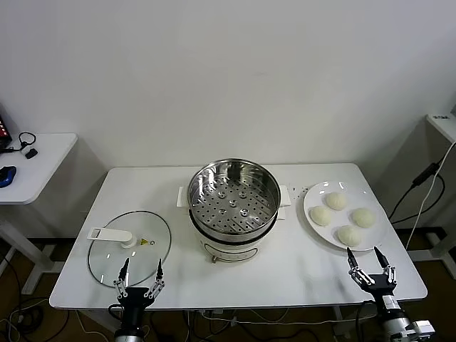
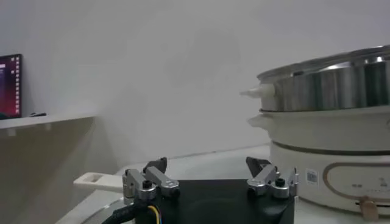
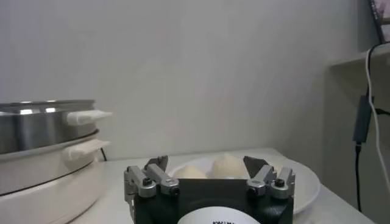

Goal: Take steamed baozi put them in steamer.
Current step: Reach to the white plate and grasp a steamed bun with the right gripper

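Several cream-white baozi (image 1: 342,216) lie on a large white plate (image 1: 312,198) at the table's right. The steel steamer (image 1: 233,201) with its perforated floor stands mid-table and holds nothing. My right gripper (image 1: 371,263) is open and empty at the table's front edge, just in front of the plate. In the right wrist view two baozi (image 3: 226,166) show beyond that open gripper (image 3: 206,165). My left gripper (image 1: 140,276) is open and empty at the front edge, by the glass lid. The left wrist view shows it (image 2: 207,165) with the steamer (image 2: 329,155) off to one side.
A flat glass lid (image 1: 129,248) with a white handle lies on the table's left. A white side desk (image 1: 35,165) stands at far left. Black cables (image 1: 417,192) hang at the right, beside another white surface (image 1: 443,125).
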You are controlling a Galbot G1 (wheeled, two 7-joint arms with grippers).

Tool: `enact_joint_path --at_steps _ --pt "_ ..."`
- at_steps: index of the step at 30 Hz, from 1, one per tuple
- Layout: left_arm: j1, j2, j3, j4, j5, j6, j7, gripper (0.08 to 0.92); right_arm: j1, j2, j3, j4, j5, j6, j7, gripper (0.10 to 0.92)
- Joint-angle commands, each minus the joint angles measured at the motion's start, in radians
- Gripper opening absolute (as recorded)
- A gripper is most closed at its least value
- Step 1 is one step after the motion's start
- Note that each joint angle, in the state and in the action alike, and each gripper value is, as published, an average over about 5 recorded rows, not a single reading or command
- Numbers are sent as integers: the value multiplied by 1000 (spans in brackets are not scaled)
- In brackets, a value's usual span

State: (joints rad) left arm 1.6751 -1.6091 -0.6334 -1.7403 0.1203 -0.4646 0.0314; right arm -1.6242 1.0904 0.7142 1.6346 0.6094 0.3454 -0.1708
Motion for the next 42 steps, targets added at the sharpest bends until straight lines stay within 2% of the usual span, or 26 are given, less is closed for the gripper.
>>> enact_joint_path --at_steps 1,10,17,24,29,34,42 --pt "0 -11 1 1 7 -2 0 823 42 -59 82 44 -62 -254 110 823" --pt "-7 -9 21 5 18 -10 -2 823 197 -250 105 78 -214 -547 74 823" --pt "-7 -9 45 8 34 -20 1 823 362 -396 -4 34 -345 -643 -28 823" --pt "-9 -8 56 14 44 -29 8 823 526 -537 -161 -40 -399 -694 -198 823" --pt "-9 -6 59 23 54 -37 19 823 717 -675 -387 -113 -395 -719 -351 823" --pt "-8 -4 61 34 68 -48 27 823 1092 -768 -803 -250 -381 -694 -485 823" --pt "-12 -6 64 47 86 -62 32 823 1700 -738 -1500 -442 -372 -550 -693 823"
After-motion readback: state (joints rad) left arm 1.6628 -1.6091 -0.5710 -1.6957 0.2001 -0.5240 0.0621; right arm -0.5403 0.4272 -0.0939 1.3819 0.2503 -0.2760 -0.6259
